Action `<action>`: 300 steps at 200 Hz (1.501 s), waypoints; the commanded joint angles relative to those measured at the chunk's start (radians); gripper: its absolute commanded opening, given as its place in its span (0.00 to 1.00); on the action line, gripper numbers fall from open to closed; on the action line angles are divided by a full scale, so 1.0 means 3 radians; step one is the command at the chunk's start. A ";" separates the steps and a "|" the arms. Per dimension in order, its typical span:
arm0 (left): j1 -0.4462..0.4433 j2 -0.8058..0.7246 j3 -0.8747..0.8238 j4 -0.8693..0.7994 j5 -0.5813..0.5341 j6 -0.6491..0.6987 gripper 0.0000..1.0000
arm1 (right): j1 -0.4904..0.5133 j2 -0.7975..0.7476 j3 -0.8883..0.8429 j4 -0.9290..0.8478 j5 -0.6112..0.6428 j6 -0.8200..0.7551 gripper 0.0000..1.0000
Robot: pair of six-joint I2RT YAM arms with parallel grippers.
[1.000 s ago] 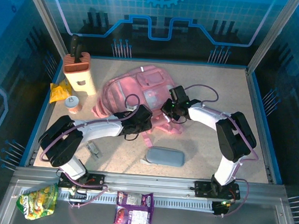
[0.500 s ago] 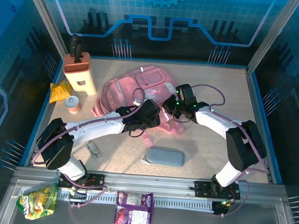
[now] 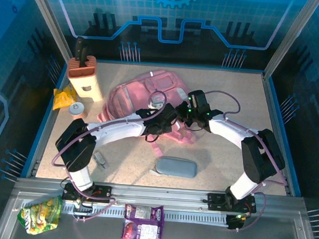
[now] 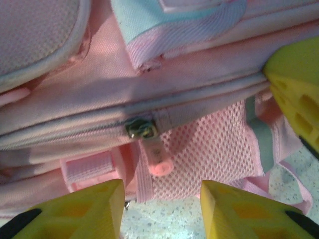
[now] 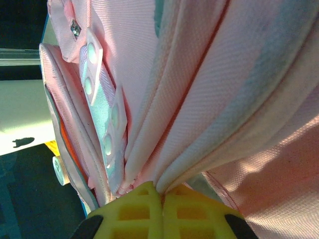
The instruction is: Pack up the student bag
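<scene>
Since a second ago the left gripper has pushed further toward 1 o'clock, and now sits on the near edge of the student bag, close to the right gripper.

From the top camera, the pink bag lies flat just past the middle of the table, spreading toward 11 o'clock. A grey pencil case lies apart from it at 6 o'clock, and a knife block stands at the bag's 9 o'clock.

On the left wrist camera, the left gripper is released: its yellow fingers stand apart with bare table and pink mesh between them. A metal zip pull with a pink tab hangs on the student bag at 12 o'clock from the gap (not touched by either finger). Yellow finger of the other arm shows at 3 o'clock.

On the right wrist camera, the right gripper is clenched on a pinched fold of the student bag, pleats of fabric fanning out from the fingertips toward 12 o'clock.
</scene>
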 commanded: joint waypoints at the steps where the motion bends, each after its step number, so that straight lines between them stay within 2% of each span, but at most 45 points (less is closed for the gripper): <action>1: 0.0041 0.0155 0.0196 -0.0161 -0.0205 0.0072 0.42 | 0.0008 -0.0139 -0.0048 0.0246 -0.0153 0.0056 0.00; 51: 0.0097 0.0320 0.0319 -0.0171 -0.0401 0.0085 0.31 | 0.0038 -0.0128 -0.0072 0.0284 -0.0161 0.0075 0.00; 82: 0.0137 0.0380 0.0316 -0.0185 -0.0391 0.0082 0.27 | 0.0051 -0.0118 -0.0093 0.0312 -0.0166 0.0104 0.00; 99: 0.0147 0.0366 0.0285 -0.0168 -0.0377 0.0093 0.20 | 0.0049 -0.0126 -0.0093 0.0322 -0.0161 0.0101 0.00; 116: 0.0149 0.0333 0.0239 -0.0146 -0.0328 0.0119 0.17 | 0.0049 -0.0138 -0.0090 0.0314 -0.0144 0.0096 0.00; 147: 0.0153 0.0228 0.0170 -0.0224 -0.0314 0.0157 0.18 | 0.0046 -0.0148 -0.0077 0.0299 -0.0140 0.0088 0.00; 197: 0.0174 0.0099 -0.0009 -0.0248 -0.0277 0.0208 0.26 | 0.0049 -0.0133 -0.0080 0.0315 -0.0155 0.0088 0.00; 222: 0.0173 0.0072 -0.0056 -0.0141 -0.0300 0.0428 0.26 | 0.0049 -0.0143 -0.0073 0.0314 -0.0145 0.0080 0.00; 250: 0.0150 0.0113 -0.0007 0.0045 -0.0195 0.0881 0.29 | 0.0049 -0.0142 -0.0068 0.0311 -0.0144 0.0081 0.00; 300: 0.0049 0.0309 0.0186 -0.0107 -0.0438 0.0946 0.24 | 0.0059 -0.0133 -0.0052 0.0319 -0.0126 0.0086 0.00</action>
